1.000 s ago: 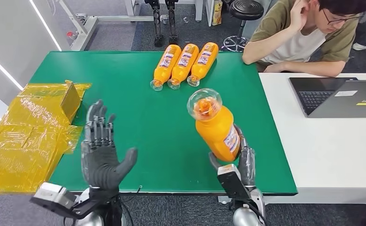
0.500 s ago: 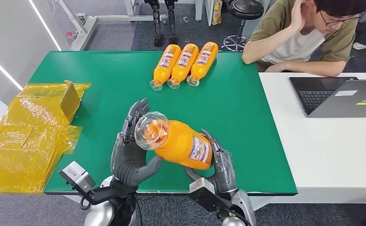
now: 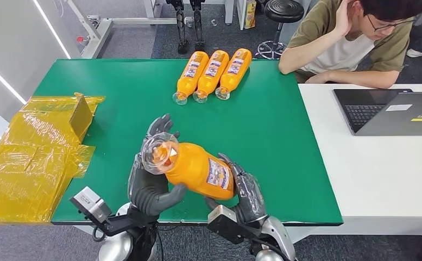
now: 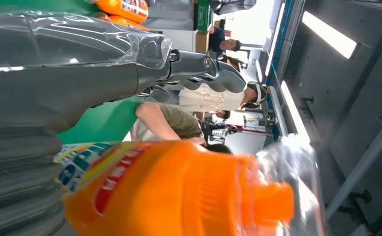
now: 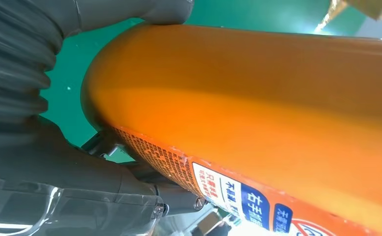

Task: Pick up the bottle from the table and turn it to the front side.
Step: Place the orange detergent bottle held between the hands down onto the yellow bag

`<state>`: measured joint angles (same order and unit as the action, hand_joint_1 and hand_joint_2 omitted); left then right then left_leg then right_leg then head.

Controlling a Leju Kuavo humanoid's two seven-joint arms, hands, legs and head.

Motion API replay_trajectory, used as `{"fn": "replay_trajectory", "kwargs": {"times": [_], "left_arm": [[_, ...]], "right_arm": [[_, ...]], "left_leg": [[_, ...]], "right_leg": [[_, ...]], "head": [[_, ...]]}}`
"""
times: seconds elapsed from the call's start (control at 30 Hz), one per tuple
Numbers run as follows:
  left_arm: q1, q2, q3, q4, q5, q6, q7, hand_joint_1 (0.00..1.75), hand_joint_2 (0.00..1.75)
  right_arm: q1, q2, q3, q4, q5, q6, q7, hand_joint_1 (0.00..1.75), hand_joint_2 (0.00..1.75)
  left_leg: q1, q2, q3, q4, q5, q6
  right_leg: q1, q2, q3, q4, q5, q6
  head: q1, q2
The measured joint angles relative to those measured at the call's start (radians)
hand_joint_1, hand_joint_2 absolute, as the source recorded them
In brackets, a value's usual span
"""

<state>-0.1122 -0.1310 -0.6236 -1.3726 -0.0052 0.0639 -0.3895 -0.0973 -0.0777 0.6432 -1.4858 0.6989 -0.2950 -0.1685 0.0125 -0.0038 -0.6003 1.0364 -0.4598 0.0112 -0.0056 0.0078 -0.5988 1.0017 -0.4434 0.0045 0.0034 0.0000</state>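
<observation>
While right hand fingers grip the bottle, left hand is held open beside its neck.

Three orange bottles are lying side by side at the far edge of the green table, touching each other. Crumpled yellow plastic wrap is lying over the table's left end. A person is sitting behind the white table, leaning the head on one hand. An open laptop is standing on it. A black stool is standing beyond the green table.
</observation>
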Motion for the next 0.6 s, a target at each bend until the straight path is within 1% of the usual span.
{"fn": "replay_trajectory", "kwargs": {"times": [0.33, 0.6], "left_arm": [[0.004, -0.021, 0.014, 0.006, -0.053, 0.041, 0.002, 0.0, 1.75], [0.005, -0.031, 0.028, 0.007, -0.078, 0.062, 0.002, 0.0, 1.75]], "right_arm": [[0.002, 0.016, -0.001, 0.017, 0.04, 0.03, 0.014, 1.75, 1.75], [0.005, 0.023, -0.002, 0.018, 0.047, 0.043, 0.018, 1.75, 1.75]], "left_leg": [[0.0, 0.0, 0.0, 0.0, 0.0, 0.0], [0.0, 0.0, 0.0, 0.0, 0.0, 0.0]], "right_leg": [[0.0, 0.0, 0.0, 0.0, 0.0, 0.0], [0.0, 0.0, 0.0, 0.0, 0.0, 0.0]], "head": [[0.0, 0.0], [0.0, 0.0]]}}
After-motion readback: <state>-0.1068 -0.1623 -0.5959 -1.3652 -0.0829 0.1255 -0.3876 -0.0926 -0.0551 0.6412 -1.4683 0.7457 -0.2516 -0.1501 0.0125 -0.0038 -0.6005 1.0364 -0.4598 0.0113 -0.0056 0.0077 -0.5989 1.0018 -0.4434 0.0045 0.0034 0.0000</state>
